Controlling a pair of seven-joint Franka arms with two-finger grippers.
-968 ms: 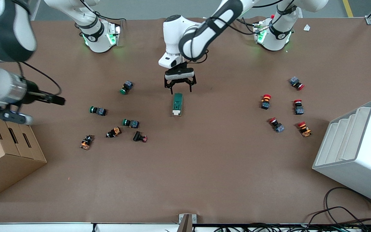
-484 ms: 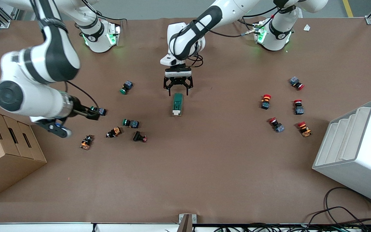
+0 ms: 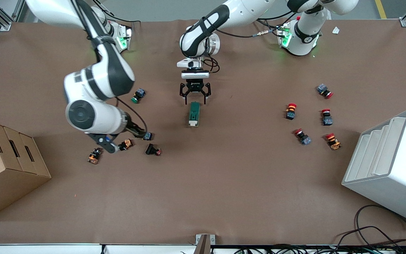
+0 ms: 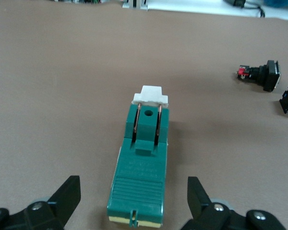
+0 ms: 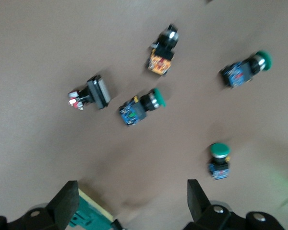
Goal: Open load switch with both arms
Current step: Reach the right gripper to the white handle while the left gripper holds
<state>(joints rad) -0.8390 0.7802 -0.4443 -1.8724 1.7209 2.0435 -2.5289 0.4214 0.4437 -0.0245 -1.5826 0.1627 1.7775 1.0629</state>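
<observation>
Swinging inward, right hand (image 5: 129,211) gapes empty; left hand (image 3: 195,100) gapes over green, white-levered load switch (image 3: 194,114).

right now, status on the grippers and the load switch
Left gripper open, over the load switch's end. Right gripper open, over the green push-buttons. Switch flat, untouched.

Dark green load switch (image 3: 194,114) lies flat mid-table, white lever end toward the front camera

Even overhead light, soft shadows on the table (image 3: 224,183), right wrist view motion-blurred, left wrist view sharp
</observation>
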